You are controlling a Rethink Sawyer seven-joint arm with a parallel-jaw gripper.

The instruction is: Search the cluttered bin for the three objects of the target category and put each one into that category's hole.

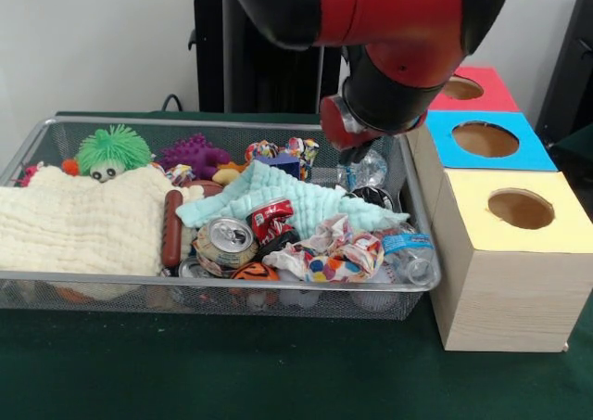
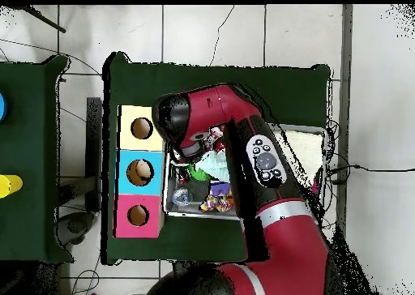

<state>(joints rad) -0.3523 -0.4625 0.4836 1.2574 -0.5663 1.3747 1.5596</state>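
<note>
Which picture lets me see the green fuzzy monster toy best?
The front view: the green fuzzy toy sits in plain sight at the wire bin's back corner. In the overhead view, the robot's arm covers most of the bin, hiding the toy.

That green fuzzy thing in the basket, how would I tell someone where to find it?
Start at the wire bin and go to its far corner, away from the coloured boxes. Just behind the cream cloth sits the green toy: a ball of spiky green hair with two eyes, beside a purple spiky toy.

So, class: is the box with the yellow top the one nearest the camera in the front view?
Yes, the yellow-topped box stands in front of the blue and red ones.
</note>
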